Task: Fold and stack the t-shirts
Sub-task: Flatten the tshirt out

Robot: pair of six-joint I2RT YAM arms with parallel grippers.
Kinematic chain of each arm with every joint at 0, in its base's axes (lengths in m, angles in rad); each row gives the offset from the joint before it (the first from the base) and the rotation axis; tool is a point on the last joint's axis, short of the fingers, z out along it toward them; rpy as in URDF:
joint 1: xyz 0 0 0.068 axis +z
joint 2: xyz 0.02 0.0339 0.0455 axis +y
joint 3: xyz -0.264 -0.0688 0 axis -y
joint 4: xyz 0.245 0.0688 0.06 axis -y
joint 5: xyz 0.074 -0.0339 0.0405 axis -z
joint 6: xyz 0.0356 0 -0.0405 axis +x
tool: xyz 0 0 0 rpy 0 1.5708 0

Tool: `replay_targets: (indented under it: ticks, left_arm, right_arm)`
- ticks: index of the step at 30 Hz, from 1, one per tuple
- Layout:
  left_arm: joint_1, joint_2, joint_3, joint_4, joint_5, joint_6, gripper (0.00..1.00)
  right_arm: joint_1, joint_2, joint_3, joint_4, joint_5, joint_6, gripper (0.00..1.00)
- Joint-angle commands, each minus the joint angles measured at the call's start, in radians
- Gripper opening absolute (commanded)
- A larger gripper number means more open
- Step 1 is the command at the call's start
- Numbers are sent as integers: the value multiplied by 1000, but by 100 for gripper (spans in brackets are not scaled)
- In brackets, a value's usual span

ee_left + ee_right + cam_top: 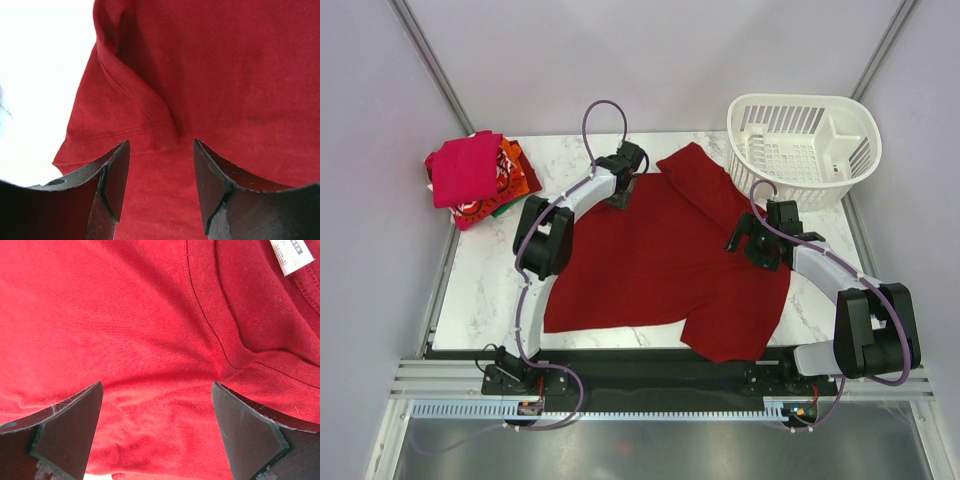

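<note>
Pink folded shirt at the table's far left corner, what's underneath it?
An orange shirt and a red white-printed shirt poke out beneath the pink shirt; a bit of green cloth shows at the bottom.

From above, my right gripper [757, 240] sits over the neck of the dark red shirt [650, 265], so I cannot see the neck there. Up close, the white label [291, 255] is cut off by the top edge, and its letters are too blurry to read. The pink shirt [463, 168] hides most of the orange shirt [517, 165] and the printed shirt [472, 211]. The print is too small to read.
</note>
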State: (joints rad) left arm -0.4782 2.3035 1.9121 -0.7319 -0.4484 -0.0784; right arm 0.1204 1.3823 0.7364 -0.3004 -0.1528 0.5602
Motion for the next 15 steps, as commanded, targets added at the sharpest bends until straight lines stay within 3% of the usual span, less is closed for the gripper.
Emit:
replay_targets:
  ticks: [1,4,11,13,15]
  left_arm:
    - [0,33,42,9,-35,39,60]
    - [0,54,54,9,-39,42,57]
    - [4,66,71,14,-96,71,10]
    - [7,56,74,15,-113,77,2]
    - [10,42,74,15,-141,116,2]
  right_arm:
    - [4,-6,-3,12,-7,-16,98]
    - [2,-2,-6,12,-8,-22,98]
    - [2,6,-14,12,-7,-34,98]
    - [2,8,-12,12,-8,-36,98]
    - [2,6,-12,12,-7,-39,98]
